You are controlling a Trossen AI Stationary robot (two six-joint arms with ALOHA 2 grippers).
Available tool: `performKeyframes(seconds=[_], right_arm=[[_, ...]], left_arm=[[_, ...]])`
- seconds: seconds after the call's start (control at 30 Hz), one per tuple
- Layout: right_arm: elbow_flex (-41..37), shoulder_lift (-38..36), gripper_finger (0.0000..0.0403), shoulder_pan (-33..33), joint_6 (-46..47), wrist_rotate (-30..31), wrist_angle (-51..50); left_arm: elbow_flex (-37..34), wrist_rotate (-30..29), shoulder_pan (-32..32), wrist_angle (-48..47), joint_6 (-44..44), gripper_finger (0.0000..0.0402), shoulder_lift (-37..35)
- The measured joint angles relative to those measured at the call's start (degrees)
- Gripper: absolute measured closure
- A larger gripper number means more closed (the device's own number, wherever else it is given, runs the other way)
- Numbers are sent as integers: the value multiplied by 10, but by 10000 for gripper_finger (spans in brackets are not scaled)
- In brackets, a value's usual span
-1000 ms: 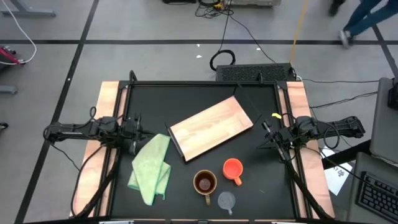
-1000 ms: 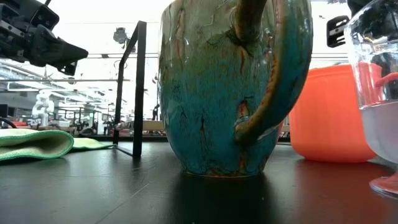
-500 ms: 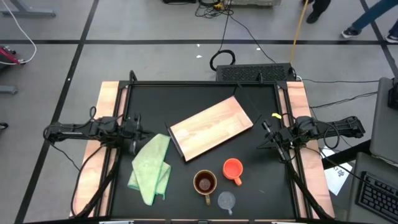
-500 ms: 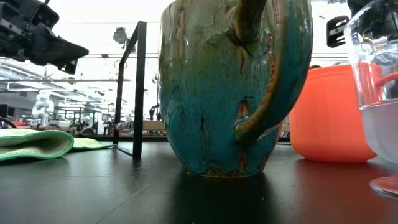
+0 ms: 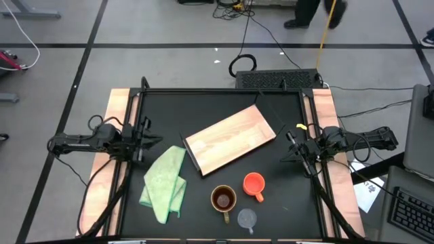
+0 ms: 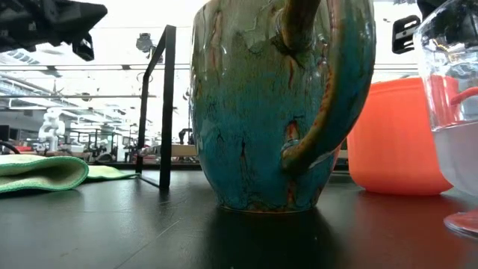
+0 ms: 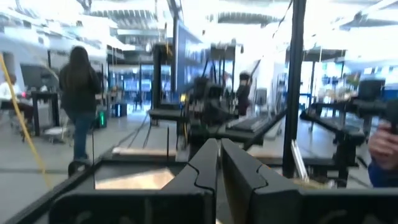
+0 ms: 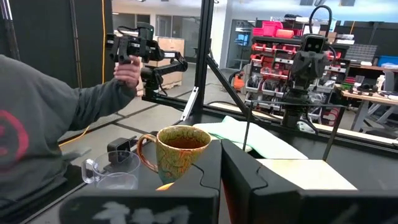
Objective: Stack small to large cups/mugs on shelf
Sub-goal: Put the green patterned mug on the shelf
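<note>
Across the middle of the black surface [image 5: 217, 108] the shelf [image 5: 230, 140] lies flat and askew, bare on top, and only a pale strip of it shows in the right wrist view behind that arm's fingers. Left of it, just beside its near corner, a light green cloth [image 5: 165, 183] lies crumpled. Nearer the front edge stand the three vessels, all off the shelf: the brown mug [image 5: 223, 198] upright with its handle toward the front edge, the orange mug [image 5: 254, 183] just beside it on the right, and the tiny clear glass cup [image 5: 247, 218] in front of the two. From table height the brown mug fills most of the frame with its rim cut off, the orange mug is half hidden behind its handle, and the glass cup is cropped at the right edge. The left end effector [image 5: 140, 141] hangs at the left side of the surface, well apart from the mugs, its fingers pressed together on nothing. The right end effector [image 5: 291, 146] waits at the right side, near the shelf's far end, fingers likewise closed and empty. Beyond the surface a person's grey sleeve [image 8: 37, 124] shows, the hand partly blocked by a dark device it holds.
</note>
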Motion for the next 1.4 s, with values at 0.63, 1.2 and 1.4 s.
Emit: performKeyframes(seconds=[0.63, 1.2, 1.4], right_arm=[[0, 0, 403, 0, -2, 0, 0], [0, 0, 403, 0, -4, 2, 0], [0, 0, 403, 0, -4, 2, 0]], left_arm=[[0, -56, 0, 16, -34, 378, 1], [71, -15, -47, 46, -16, 400, 172], [185, -32, -78, 19, 26, 401, 298]])
